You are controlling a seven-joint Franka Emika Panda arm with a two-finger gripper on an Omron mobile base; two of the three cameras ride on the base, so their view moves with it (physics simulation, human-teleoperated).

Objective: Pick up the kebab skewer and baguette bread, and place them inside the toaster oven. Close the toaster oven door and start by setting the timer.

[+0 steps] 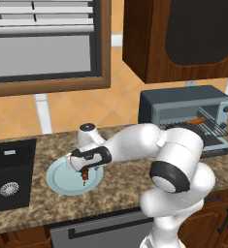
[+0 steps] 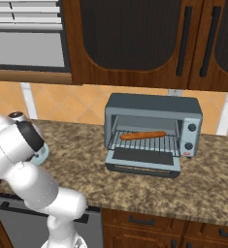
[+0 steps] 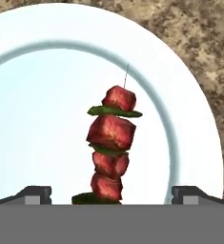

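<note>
The gripper (image 3: 111,198) stands wide open, holding nothing, its two tips low in the hand view on either side of the skewer (image 3: 111,152), which lies on the plate (image 3: 32,119) at centre frame. Closing on a round meat chunk instead of squarely across could roll or tip the skewer off. One skewer, one plate, one baguette (image 2: 143,135) on the rack of one oven (image 2: 153,131), mid-frame, door (image 2: 143,161) down.

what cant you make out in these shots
- Kebab skewer: its near end is cut off at the bottom of the hand view.
- Plate: mostly hidden behind the arm in the right base view.
- Toaster oven: its door and left rack are covered by the arm in the left base view.
</note>
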